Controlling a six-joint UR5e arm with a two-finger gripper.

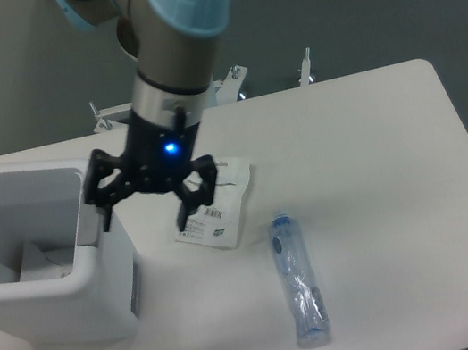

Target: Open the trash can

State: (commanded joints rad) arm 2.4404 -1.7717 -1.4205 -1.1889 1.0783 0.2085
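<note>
trash can (56, 297): lid open, contents unclear | end effector (144, 214): fingers apart, empty, beside its rim

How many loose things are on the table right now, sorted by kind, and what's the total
Trash can (white, lid open): 1
Plastic bottle (clear, lying on its side): 1
White packet with barcode label: 1
Total: 3

The gripper hovers open between the bin and the packet, holding nothing.
</note>
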